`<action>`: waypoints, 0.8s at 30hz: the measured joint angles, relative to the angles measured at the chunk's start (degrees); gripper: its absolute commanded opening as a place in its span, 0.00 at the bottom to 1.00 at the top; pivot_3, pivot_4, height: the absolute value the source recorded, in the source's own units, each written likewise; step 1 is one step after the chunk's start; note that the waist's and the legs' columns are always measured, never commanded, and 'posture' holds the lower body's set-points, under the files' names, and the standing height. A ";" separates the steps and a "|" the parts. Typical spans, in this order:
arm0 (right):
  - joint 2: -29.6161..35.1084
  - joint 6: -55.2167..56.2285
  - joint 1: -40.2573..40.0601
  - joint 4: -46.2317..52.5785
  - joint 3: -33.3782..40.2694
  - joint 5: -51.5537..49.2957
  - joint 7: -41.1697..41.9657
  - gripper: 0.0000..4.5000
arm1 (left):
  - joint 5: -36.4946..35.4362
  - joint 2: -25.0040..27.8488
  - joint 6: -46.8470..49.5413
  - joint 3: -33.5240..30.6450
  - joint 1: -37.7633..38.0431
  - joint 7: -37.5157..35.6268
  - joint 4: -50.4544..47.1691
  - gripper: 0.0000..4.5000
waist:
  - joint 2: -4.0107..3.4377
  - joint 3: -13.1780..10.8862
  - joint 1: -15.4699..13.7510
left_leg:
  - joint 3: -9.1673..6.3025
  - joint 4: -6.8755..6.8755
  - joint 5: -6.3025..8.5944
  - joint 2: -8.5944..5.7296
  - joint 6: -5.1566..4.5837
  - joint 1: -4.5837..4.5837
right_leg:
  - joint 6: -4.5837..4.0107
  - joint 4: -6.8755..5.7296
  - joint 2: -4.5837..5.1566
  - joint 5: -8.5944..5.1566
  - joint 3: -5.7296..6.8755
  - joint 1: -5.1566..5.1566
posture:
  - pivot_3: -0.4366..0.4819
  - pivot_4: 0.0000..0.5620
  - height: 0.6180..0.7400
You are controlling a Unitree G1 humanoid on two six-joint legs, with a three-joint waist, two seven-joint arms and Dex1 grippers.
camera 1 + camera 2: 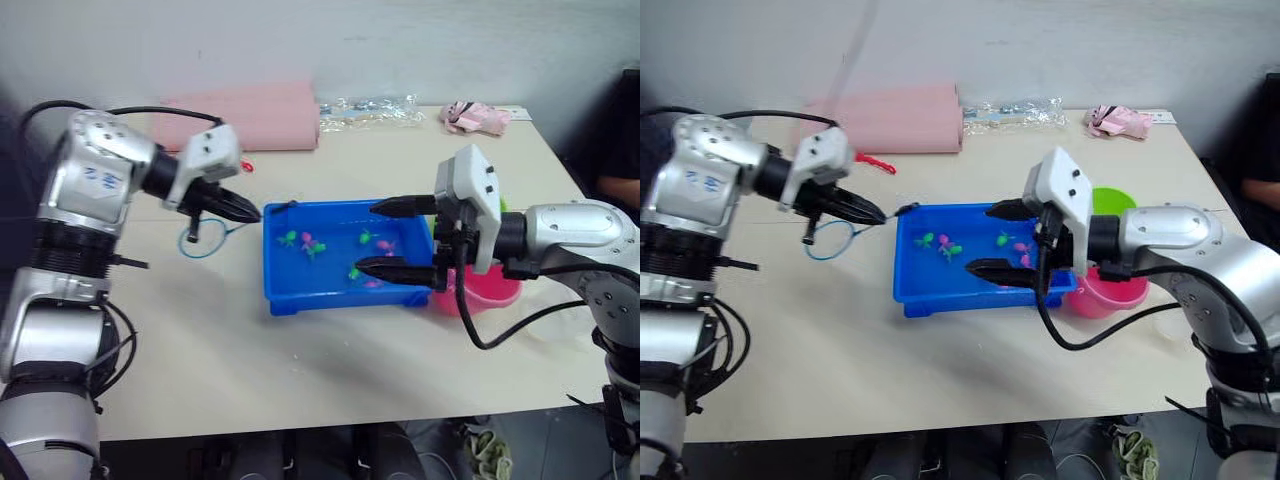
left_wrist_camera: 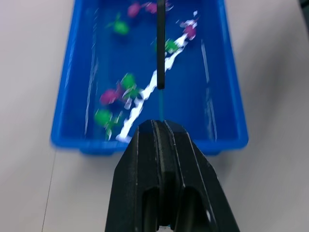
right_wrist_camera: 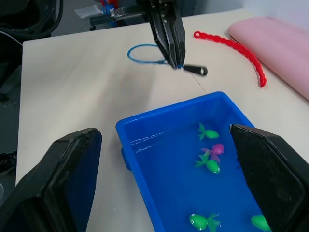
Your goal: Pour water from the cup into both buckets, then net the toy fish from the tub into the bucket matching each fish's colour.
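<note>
Right gripper (image 1: 397,238) nearest, black fingers spread wide, empty, poised over shallow blue plastic tub (image 1: 300,290) holding green and pink toy fish (image 1: 306,243); left gripper (image 1: 243,209) clamped on thin blue shaft of blue-hooped net (image 1: 196,240), hoop hanging beside tub, likely readying scoop
</note>
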State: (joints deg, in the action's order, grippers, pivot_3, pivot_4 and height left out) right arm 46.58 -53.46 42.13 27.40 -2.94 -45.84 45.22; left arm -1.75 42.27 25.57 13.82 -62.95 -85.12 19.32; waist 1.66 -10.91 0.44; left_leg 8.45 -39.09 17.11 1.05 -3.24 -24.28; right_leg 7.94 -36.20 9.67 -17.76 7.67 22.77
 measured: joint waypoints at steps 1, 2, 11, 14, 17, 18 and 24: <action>-1.16 -1.27 1.28 -1.29 -1.08 0.32 -1.06 1.00 | -0.39 -1.70 0.72 0.86 0.00 -0.14 -1.52 0.01 | 0.00 0.00 -0.01 | 0.00 0.00 0.00 0.00 0.00 0.00 | 0.00 -0.01 0.00 0.00 0.00 0.01 | 0.48 0.27 0.98; -2.04 -2.19 2.16 -2.05 -1.72 0.60 -1.71 1.00 | -0.66 -2.59 1.22 1.44 0.01 -0.34 -2.67 0.01 | -0.01 0.00 -0.02 | 0.00 0.00 0.00 0.00 0.00 -0.01 | 0.00 0.00 0.00 0.00 0.01 0.02 | 0.48 0.27 0.98; -6.28 -3.88 7.28 -7.88 -11.31 7.97 -1.73 0.94 | 1.46 -6.26 -4.82 7.21 -1.30 0.29 -0.54 0.00 | -0.04 -0.02 -0.17 | 0.00 -0.01 0.00 -0.01 -0.01 -0.02 | 0.00 0.01 -0.01 0.00 0.01 0.02 | 0.48 0.27 0.98; -6.98 -2.58 8.37 -9.57 -14.70 11.34 -0.90 0.75 | 2.11 -6.23 -6.24 7.22 -2.28 0.76 1.48 0.00 | -0.04 -0.02 -0.14 | 0.00 0.00 0.01 -0.02 -0.01 -0.02 | 0.00 0.03 -0.01 0.00 0.01 0.02 | 0.48 0.27 0.98; -7.22 -0.76 8.44 -10.04 -16.95 14.35 0.75 0.75 | 2.07 -6.15 -6.41 7.22 -2.28 -0.29 1.58 0.00 | -0.04 -0.02 -0.19 | -0.01 0.03 0.01 -0.02 -0.01 -0.04 | 0.00 0.07 -0.01 0.00 0.05 0.03 | 0.48 0.27 0.98; -7.78 -0.33 8.44 -10.25 -17.24 14.79 1.19 0.75 | 2.07 -6.12 -6.44 7.22 -2.27 -0.60 1.58 0.00 | -0.04 -0.02 -0.17 | -0.01 0.03 0.01 -0.02 -0.01 -0.05 | 0.00 0.07 -0.01 0.00 0.04 0.03 | 0.48 0.27 0.98; -9.50 1.24 8.46 -12.50 -18.39 17.51 2.85 0.58 | 2.00 -6.21 -6.85 7.22 -2.28 -0.80 1.42 0.00 | -0.04 -0.02 -0.17 | -0.02 -0.02 0.01 -0.02 -0.01 -0.05 | 0.00 0.02 -0.01 0.00 0.04 0.02 | 0.48 0.27 0.98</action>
State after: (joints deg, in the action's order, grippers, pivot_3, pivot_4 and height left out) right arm 37.08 -52.22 50.60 14.89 -21.33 -28.33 48.07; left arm 0.25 36.06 18.72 21.04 -65.23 -85.92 20.74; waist 1.61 -10.93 0.27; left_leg 8.44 -39.11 17.12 1.03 -3.26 -24.33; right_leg 7.94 -36.18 9.66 -17.77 7.71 22.80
